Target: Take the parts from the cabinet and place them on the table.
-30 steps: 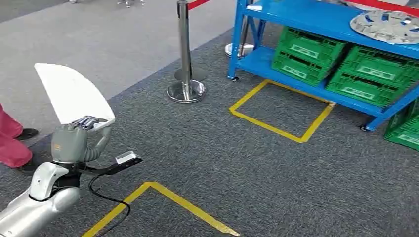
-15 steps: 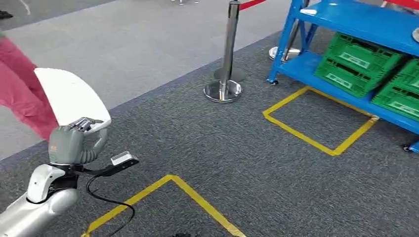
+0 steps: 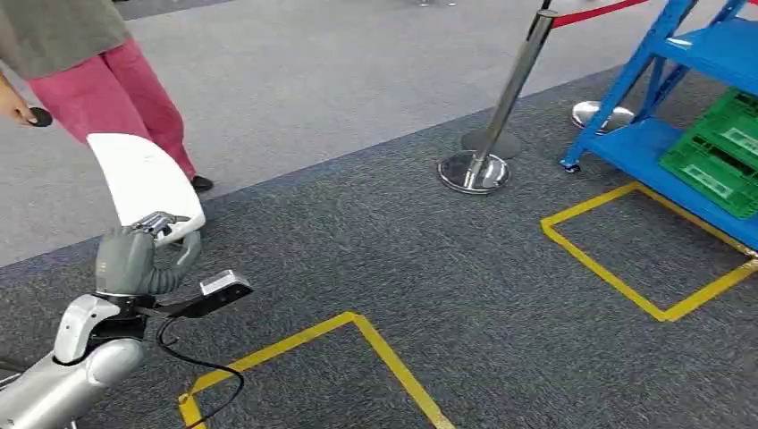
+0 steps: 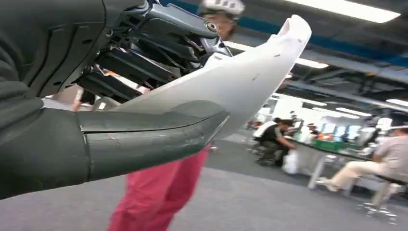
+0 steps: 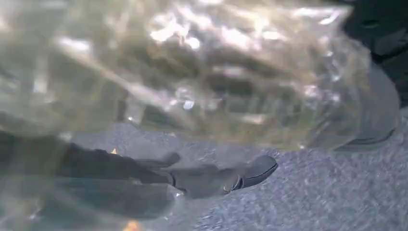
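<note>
The robot's left hand (image 3: 134,259) grips the lower end of a curved white plastic panel (image 3: 143,179), thumb on one face and dark fingers (image 4: 139,62) on the other, holding it upright above the dark grey carpet. A person in pink trousers (image 3: 112,89) stands just behind the panel. Well off to the panel's right stand a chrome barrier post (image 3: 487,134) and a blue metal cabinet (image 3: 661,116) holding green plastic crates (image 3: 715,156). The right hand (image 5: 216,178) is blurred behind crinkled clear plastic (image 5: 192,67); I cannot tell its state.
</note>
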